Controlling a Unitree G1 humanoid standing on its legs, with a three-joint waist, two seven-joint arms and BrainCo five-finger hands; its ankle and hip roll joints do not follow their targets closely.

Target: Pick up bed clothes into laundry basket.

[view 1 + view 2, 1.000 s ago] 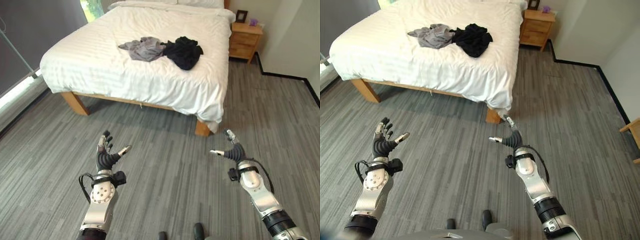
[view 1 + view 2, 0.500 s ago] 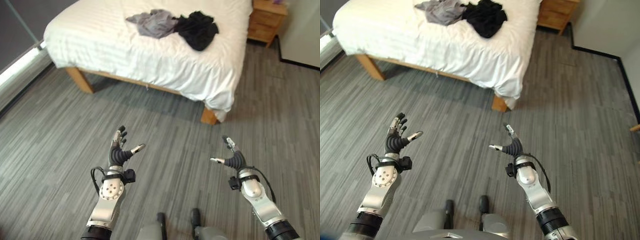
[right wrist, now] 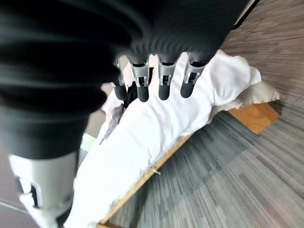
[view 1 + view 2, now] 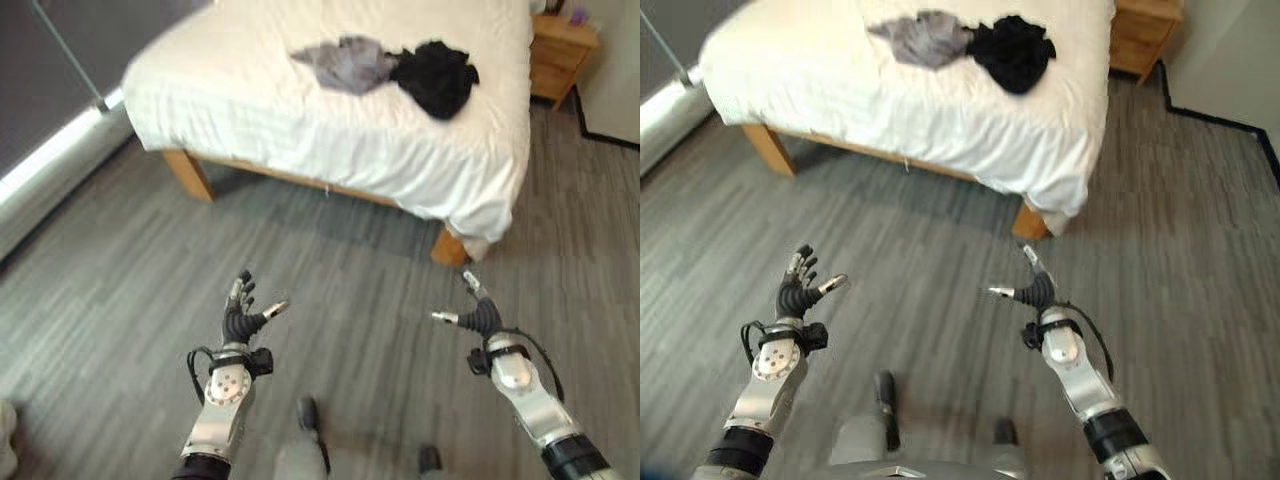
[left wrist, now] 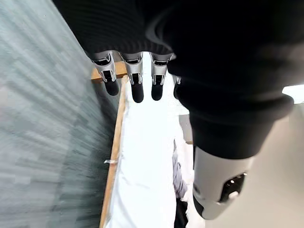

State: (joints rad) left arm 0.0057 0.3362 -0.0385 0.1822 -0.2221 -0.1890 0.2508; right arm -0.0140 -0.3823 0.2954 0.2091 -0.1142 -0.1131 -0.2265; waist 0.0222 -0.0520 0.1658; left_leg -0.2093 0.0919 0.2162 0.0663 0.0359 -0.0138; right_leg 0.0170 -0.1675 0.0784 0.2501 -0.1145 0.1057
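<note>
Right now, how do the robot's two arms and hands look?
Both arms are silver-grey metal tubes with a round disc joint near the wrist. The left hand and the right hand have silver fingers with dark tips and a dark ribbed cover over back and wrist.

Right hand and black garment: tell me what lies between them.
In the left eye view, between the right hand and the black garment lie bare grey floor, then the bed's white sheet.

Bare grey floor (image 4: 330,270) between both hands and bed (image 4: 300,120)
</note>
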